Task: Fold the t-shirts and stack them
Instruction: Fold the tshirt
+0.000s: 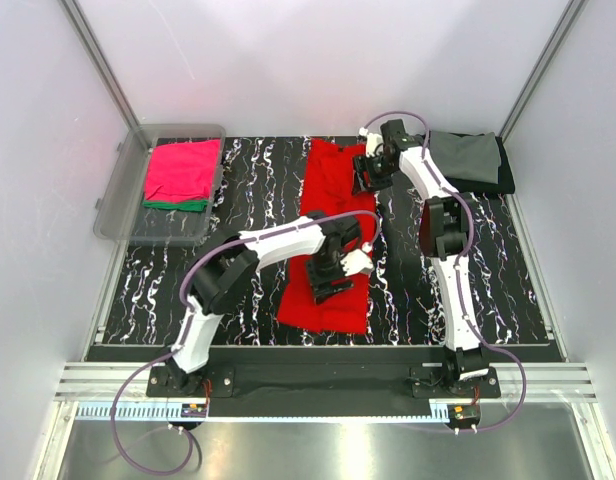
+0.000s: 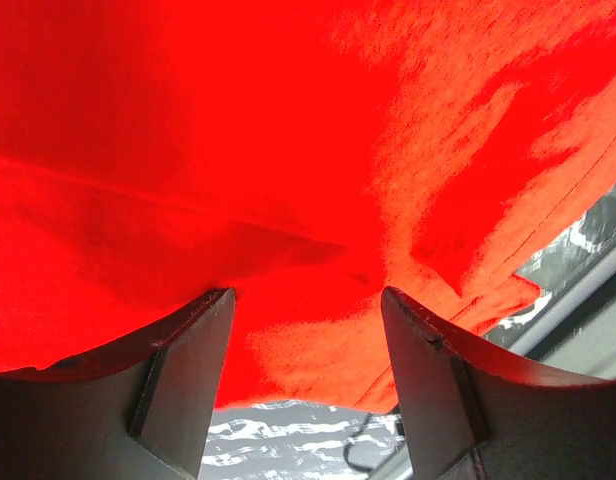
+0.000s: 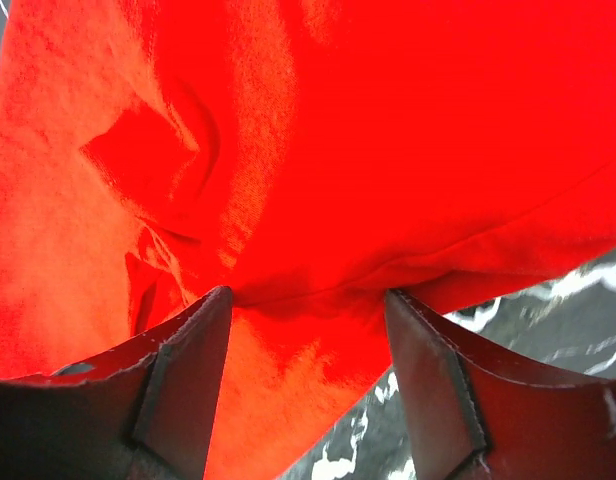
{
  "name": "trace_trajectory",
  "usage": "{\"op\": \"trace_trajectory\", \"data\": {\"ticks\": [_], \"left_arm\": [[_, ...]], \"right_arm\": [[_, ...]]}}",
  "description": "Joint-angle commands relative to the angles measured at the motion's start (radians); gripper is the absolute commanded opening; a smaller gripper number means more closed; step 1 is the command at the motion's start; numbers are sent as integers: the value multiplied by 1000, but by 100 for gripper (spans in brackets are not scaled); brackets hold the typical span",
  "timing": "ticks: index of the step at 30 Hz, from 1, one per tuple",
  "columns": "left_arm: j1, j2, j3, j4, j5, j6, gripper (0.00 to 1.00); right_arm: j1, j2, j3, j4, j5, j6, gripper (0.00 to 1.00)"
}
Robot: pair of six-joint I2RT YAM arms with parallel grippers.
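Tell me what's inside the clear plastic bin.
A folded magenta-pink t-shirt lies on a green t-shirt, of which only an edge shows. Anything beneath them is covered.

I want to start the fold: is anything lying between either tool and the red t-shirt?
Nothing visible. The left tool and right tool are right at the red t-shirt, jaws apart, with only its red cloth ahead of them.

I see red t-shirt (image 2: 288, 150) filling my left wrist view, jaws spread wide just above it, a crease running between them, rumpled hem at right, marbled desk (image 2: 288, 445) showing below
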Motion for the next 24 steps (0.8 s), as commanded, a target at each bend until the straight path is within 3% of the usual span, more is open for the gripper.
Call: {"op": "trace_trajectory", "data": {"ticks": [1,5,7,11,12,14,15,19,21,24], "left_arm": [[-4,72,82,71,58,-3,67],[-9,69,140,20,45,-14,67],[-9,-38,108,9,21,-19,69],[-3,-297,19,6,-34,-40,86],[3,-387,12,2,-39,-80,99],[40,-462,-4,0,-15,-155,99],[55,-511,-17,-1,5,-240,99],[152,-585,-152,46,175,-414,99],[236,-609,-294,112,229,-556,99],[336,-638,-489,224,324,-704,90]], "right_arm": [[24,54,70,35,40,4,70],[32,7,55,35,81,-19,70],[26,-74,-46,34,98,-22,69],[14,-441,-291,48,123,12,69],[14,-505,-414,57,123,45,69],[14,-693,-561,68,91,90,70],[15,-749,-712,63,75,131,70],[15,-1005,-1098,72,-53,254,70],[15,-1053,-1295,89,-115,338,69],[14,-1121,-1517,135,-208,444,68]]}}
